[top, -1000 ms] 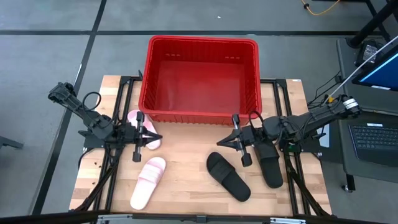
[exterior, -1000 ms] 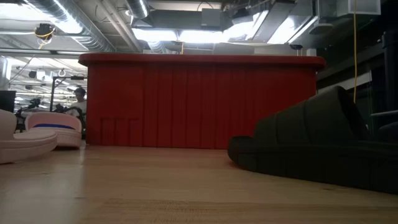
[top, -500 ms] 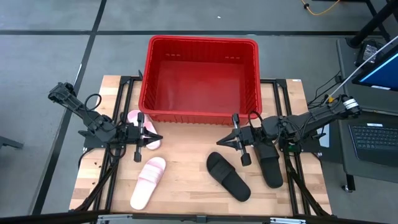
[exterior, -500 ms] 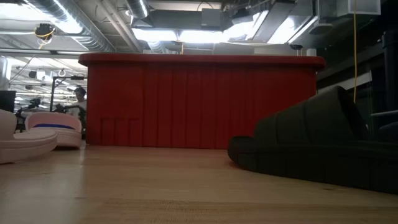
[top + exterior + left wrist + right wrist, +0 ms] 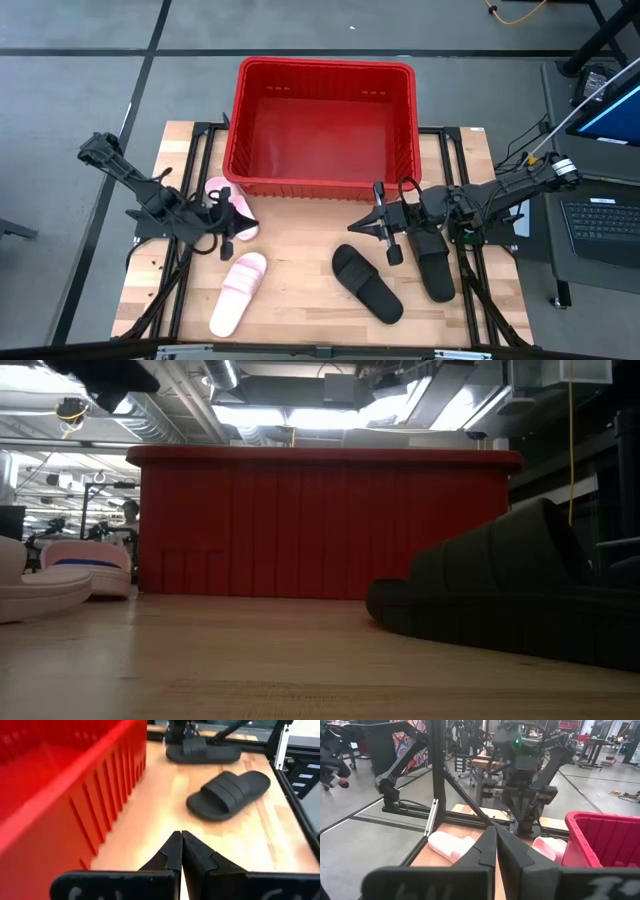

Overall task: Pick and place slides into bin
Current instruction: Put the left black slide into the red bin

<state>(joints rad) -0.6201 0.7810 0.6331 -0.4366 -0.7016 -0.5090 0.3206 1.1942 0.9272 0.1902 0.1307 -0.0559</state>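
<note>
While all four slides lie on the table outside the red bin [image 5: 322, 125], the left gripper [image 5: 222, 230] hangs over the pink slide [image 5: 224, 200] nearest the bin wall, fingers pressed together and empty. The right gripper [image 5: 385, 228], likewise closed and empty, waits beside a black slide [image 5: 434, 264]. Probably the strap is the best hold: open wide, then descend squarely.

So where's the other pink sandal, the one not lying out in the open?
In the high view, the second pink slide lies at the table's left, against the red bin's front-left corner, partly hidden under the left end effector.
</note>
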